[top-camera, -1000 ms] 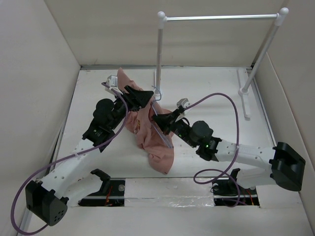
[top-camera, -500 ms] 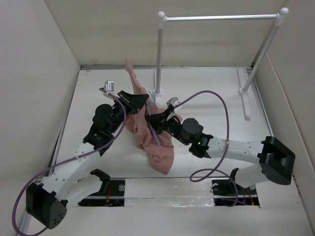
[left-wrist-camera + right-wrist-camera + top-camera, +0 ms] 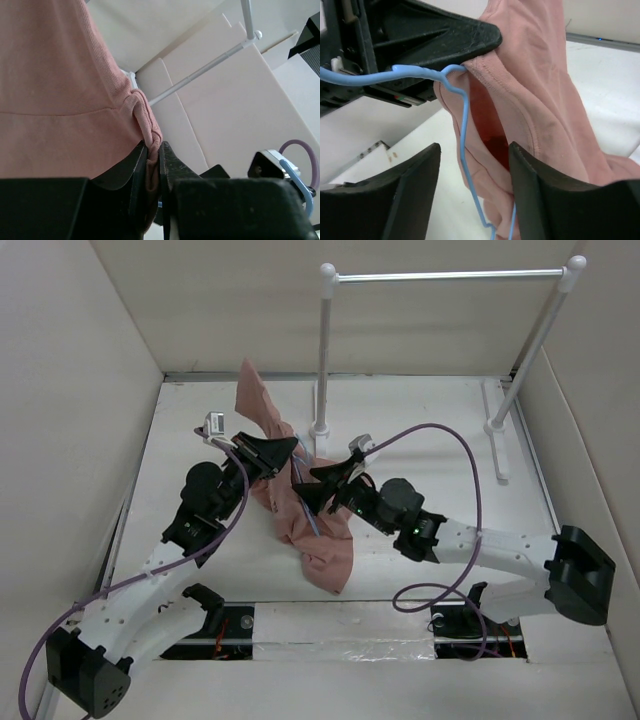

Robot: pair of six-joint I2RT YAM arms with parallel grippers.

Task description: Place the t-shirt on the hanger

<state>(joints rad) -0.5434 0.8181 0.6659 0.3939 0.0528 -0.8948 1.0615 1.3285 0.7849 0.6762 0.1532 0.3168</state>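
The left arm runs up from its base at the near left corner, elbow bent, with the wrist raised over the white desk (image 3: 195, 425). The left gripper (image 3: 150, 152) is pinched tight on a thick rolled edge of the small dusty-pink fabric t-shirt (image 3: 325, 540) and holds it off the surface. One flap stands above the gripper and the rest hangs in a limp fold whose lower end lies on the desk between the two arms.

The cloth looks light and soft and will likely sag wherever it is not held. A stitched ribbed edge, like the one now pinched, seems the surest place to grip.

The thin pale-blue wire hanger (image 3: 464, 130) sits just right of that grip. Its bent top is against the shirt's open edge and its wire runs down the fabric. It looks stiff but slippery, and it may swivel if held at one point.

The right arm lies low and reaches leftward from its base. The right gripper (image 3: 475, 147) faces the left one with its fingers spread wide. The wire passes between them, and no contact shows.

Behind stands the white-posted rack (image 3: 323, 350), well apart from the shirt's lower end.
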